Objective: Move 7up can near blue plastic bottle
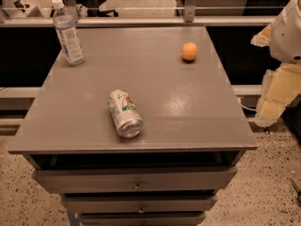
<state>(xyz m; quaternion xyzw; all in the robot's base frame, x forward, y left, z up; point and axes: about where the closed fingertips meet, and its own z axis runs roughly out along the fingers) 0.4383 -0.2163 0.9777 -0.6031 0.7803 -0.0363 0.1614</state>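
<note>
The 7up can lies on its side on the grey table, near the front edge and left of centre, with its bottom end toward the camera. The blue plastic bottle stands upright at the table's far left corner, with a white cap and a white-and-blue label. My gripper is at the right edge of the view, beyond the table's right side and well away from both the can and the bottle. It holds nothing that I can see.
An orange sits at the far right of the table. Drawers run below the front edge. A rail and window run behind the table. Speckled floor lies to the right.
</note>
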